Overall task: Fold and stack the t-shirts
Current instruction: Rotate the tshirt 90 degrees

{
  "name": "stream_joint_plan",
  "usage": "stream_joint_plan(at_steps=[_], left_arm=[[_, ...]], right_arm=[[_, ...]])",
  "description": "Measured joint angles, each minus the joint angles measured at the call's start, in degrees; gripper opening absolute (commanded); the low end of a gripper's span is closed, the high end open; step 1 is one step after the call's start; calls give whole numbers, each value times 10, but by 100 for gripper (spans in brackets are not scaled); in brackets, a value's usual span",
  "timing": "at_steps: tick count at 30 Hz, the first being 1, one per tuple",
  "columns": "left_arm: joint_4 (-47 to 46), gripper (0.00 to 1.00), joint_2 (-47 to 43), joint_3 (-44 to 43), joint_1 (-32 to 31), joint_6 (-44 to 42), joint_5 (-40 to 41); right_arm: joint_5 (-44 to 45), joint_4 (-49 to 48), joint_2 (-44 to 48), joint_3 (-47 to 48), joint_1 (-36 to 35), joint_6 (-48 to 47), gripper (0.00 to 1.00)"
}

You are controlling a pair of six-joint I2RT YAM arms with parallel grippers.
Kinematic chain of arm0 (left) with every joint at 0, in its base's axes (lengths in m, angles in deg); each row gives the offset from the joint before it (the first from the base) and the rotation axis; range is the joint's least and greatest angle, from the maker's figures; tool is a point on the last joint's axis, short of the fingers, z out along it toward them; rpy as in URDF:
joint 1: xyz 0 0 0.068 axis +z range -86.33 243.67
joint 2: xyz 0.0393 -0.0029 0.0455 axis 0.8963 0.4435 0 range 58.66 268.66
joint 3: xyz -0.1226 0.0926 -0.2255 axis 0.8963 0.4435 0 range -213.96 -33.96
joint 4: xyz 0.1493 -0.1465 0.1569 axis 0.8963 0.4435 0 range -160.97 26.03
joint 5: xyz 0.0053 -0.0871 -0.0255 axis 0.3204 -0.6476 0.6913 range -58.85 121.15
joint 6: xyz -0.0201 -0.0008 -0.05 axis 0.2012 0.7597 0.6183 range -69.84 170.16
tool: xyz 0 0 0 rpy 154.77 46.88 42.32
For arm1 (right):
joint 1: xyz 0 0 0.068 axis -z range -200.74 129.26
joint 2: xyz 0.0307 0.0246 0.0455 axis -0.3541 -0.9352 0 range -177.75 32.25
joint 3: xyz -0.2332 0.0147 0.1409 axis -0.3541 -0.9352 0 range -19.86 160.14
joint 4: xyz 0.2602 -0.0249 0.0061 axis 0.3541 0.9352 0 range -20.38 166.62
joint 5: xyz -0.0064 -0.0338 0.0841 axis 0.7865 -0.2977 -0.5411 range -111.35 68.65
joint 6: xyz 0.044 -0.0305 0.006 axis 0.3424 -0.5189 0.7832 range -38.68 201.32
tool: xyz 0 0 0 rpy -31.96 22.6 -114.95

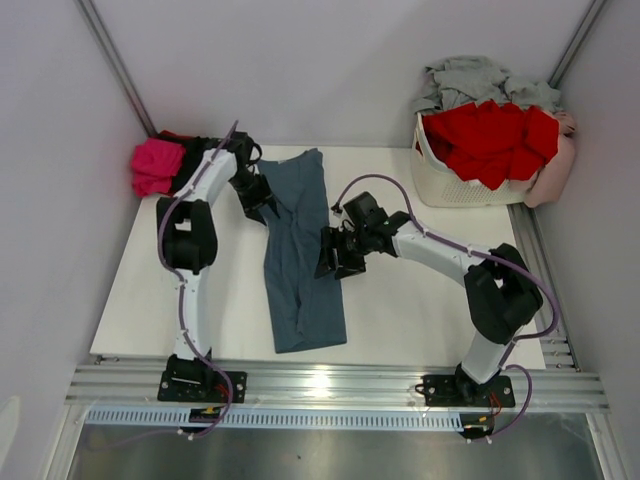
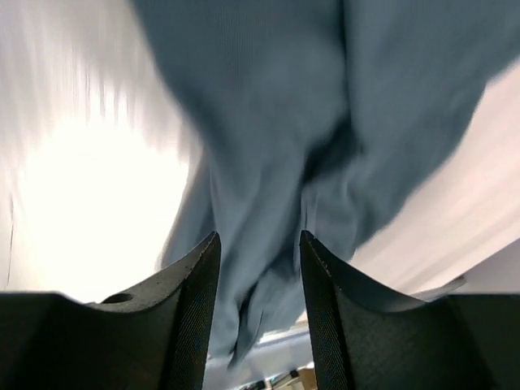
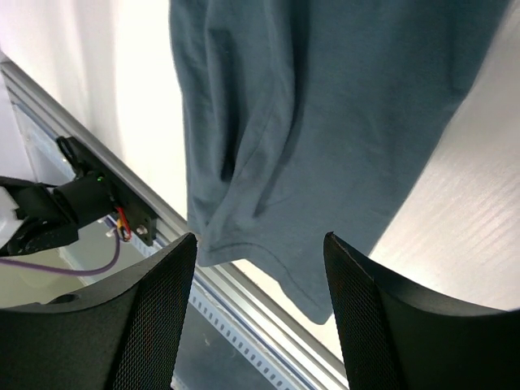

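Observation:
A slate blue-grey t-shirt (image 1: 300, 270) lies in a long, narrow, rumpled strip down the middle of the white table (image 1: 420, 320). My left gripper (image 1: 262, 208) is at the shirt's upper left edge. In the left wrist view this gripper (image 2: 258, 236) stands open, with bunched blue cloth (image 2: 268, 97) hanging just beyond the jaws. My right gripper (image 1: 333, 258) is at the shirt's right edge. Its jaws (image 3: 260, 237) are wide open about midway along that edge and hold nothing. A magenta-pink t-shirt (image 1: 153, 166) and a black one (image 1: 196, 150) lie folded at the back left.
A white lattice basket (image 1: 455, 182) stands at the back right, heaped with red shirts (image 1: 490, 135) and a pale grey one (image 1: 480, 80). An aluminium rail (image 1: 330, 385) runs along the table's near edge, and white walls close in the back and sides.

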Motion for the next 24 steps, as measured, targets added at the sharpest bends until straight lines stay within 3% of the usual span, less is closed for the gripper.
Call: stream_joint_plan(at_steps=[8, 12, 18, 24], left_arm=[[-50, 47, -288, 289, -14, 0, 48], [-92, 46, -392, 459, -28, 4, 58], [-124, 46, -439, 681, -66, 19, 61], [-156, 45, -467, 747, -131, 42, 49]], right_arm=[[38, 24, -14, -10, 0, -23, 69], [60, 25, -13, -53, 0, -28, 69], [76, 22, -11, -115, 0, -28, 69], [63, -3, 6, -143, -1, -23, 67]])
